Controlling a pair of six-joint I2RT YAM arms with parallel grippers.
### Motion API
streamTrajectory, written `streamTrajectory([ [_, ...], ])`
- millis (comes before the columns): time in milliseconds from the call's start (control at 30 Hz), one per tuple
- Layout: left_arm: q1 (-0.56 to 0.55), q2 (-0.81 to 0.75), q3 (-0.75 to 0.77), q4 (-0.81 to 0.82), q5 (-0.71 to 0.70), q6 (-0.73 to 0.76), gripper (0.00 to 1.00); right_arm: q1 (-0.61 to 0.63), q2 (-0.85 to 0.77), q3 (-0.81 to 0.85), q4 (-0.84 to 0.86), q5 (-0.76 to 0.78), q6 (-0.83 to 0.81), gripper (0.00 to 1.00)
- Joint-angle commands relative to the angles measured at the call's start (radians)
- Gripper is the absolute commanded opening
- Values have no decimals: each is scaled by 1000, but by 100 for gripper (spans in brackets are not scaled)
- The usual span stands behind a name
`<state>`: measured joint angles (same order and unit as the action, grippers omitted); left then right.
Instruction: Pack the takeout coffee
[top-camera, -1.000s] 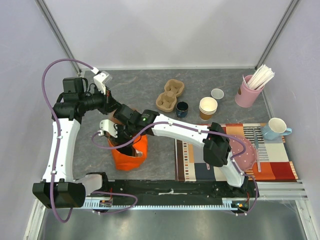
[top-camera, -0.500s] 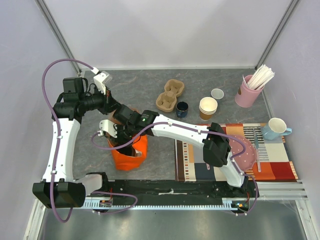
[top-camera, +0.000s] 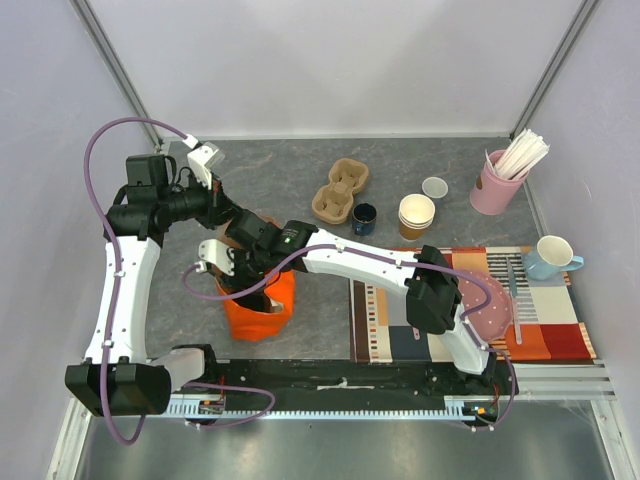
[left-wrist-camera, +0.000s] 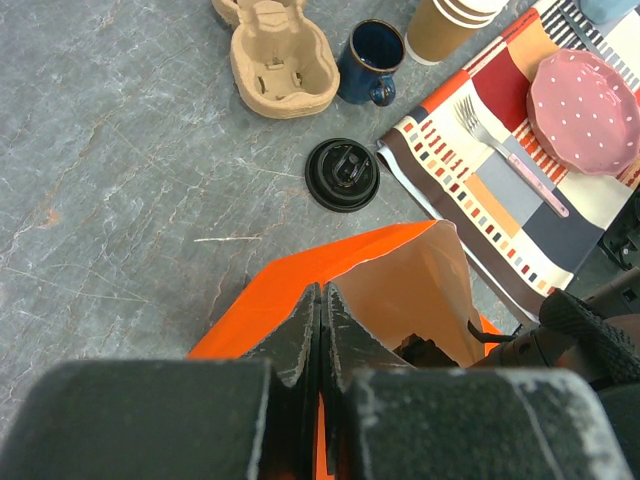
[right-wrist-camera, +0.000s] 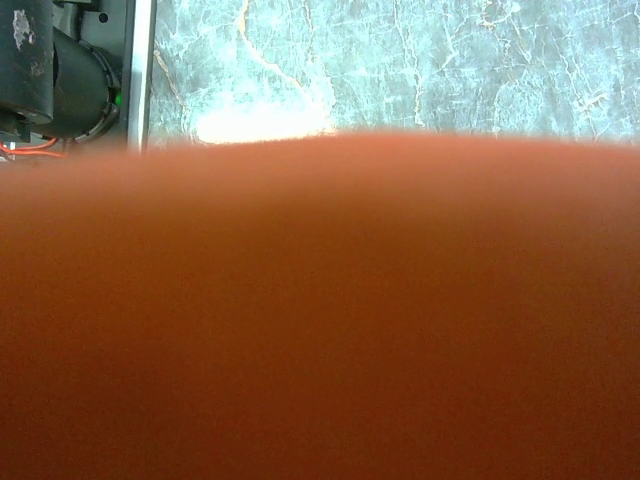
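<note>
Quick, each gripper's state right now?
Left gripper: closed, pinching the orange bag at its rim.
Right gripper: down inside the bag, jaws hidden; cannot tell.

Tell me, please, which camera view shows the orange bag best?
The left wrist view: the orange bag shows its open mouth and pale lining clearly. In the top external view the right arm covers much of it; the right wrist view gives only an orange blur.
</note>
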<state>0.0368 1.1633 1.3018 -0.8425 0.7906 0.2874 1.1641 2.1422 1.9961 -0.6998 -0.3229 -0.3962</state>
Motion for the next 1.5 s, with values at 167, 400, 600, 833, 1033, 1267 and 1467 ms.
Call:
streamTrajectory([
  [167, -5, -11, 16, 19, 22, 45, 2, 16, -39, 32, -76, 12, -10, 49],
  [400, -3, -11, 10, 17, 18, 59, 2, 16, -73, 49, -75, 24, -10, 59],
  [600, -5, -16, 2, 17, 12, 75, 2, 16, -91, 76, -75, 27, -7, 68],
  [833, -5, -17, -3, 10, 2, 98, 2, 16, -116, 93, -73, 73, -16, 74],
  [1033, -5, -17, -7, 11, 2, 101, 2, 17, -130, 112, -67, 105, -18, 77],
  [1267, -5, -17, -7, 10, 1, 101, 2, 16, -142, 125, -49, 120, -16, 81],
  [1467, -5, -16, -7, 11, 1, 102, 2, 14, -156, 122, -47, 111, -20, 98],
])
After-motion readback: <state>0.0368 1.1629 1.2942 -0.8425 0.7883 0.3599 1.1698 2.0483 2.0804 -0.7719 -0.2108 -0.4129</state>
